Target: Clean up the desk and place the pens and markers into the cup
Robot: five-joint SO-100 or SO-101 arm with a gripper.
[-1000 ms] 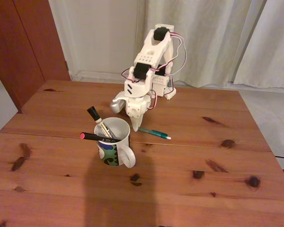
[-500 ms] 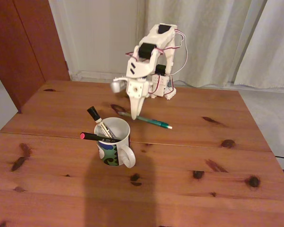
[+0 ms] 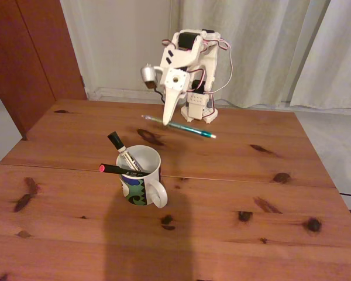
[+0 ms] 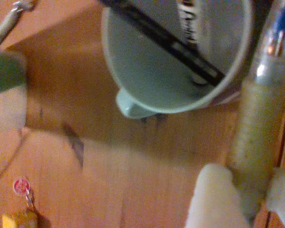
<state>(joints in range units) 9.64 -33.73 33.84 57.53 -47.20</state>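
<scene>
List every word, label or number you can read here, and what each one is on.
None can be read.
White marker in the cup: dark print on its barrel, too blurred to read.
Small red round tag on the desk: blurred, no text can be made out.

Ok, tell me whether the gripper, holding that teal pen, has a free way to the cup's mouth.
Probably yes. The gripper holds the teal pen above the desk, behind the cup. The marker and black pen lean left in the fixed view, leaving room.
</scene>
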